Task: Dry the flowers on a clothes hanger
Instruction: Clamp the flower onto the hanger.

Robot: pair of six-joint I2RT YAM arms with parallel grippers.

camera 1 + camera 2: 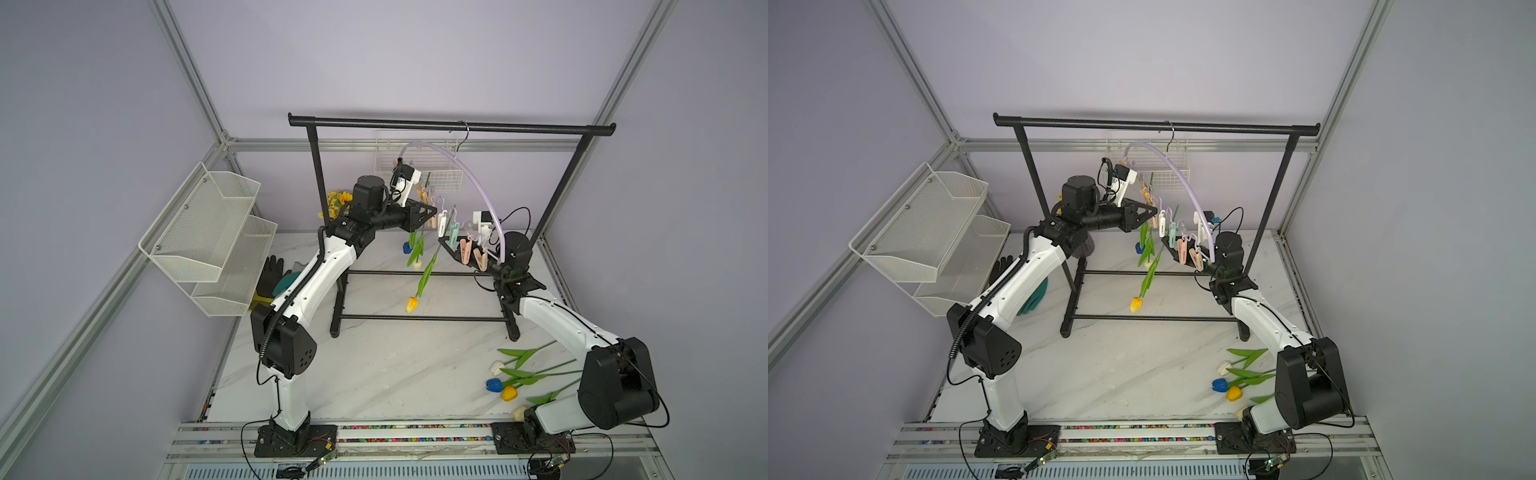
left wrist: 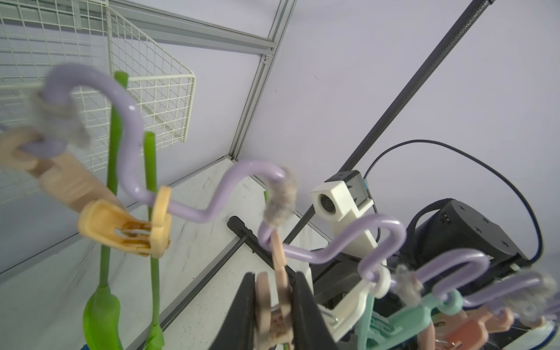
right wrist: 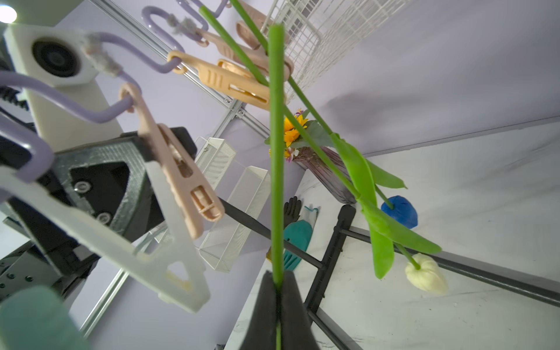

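The lilac clothes hanger (image 1: 478, 183) (image 1: 1183, 178) hangs by its hook from the black rack, with pastel pegs along its wavy lower bar (image 2: 188, 209). My left gripper (image 2: 274, 278) (image 1: 434, 216) is shut on a beige peg (image 2: 277, 303), squeezing its handles. My right gripper (image 3: 278, 277) (image 1: 441, 241) is shut on the green stem (image 3: 276, 151) of a yellow tulip (image 1: 412, 304); the stem's top stands beside the pegs. Two flowers hang pegged, one with a blue head (image 3: 400, 210) and one with a white head (image 3: 427, 275). Several more flowers (image 1: 523, 374) lie on the table by the right arm.
The black garment rack (image 1: 449, 123) spans the back, its feet on the marble table (image 1: 374, 374). White mesh shelves (image 1: 208, 232) hang at the left, a wire basket (image 1: 440, 178) on the back wall. A sunflower bouquet (image 1: 334, 201) and gloves (image 1: 274, 278) sit behind the left arm.
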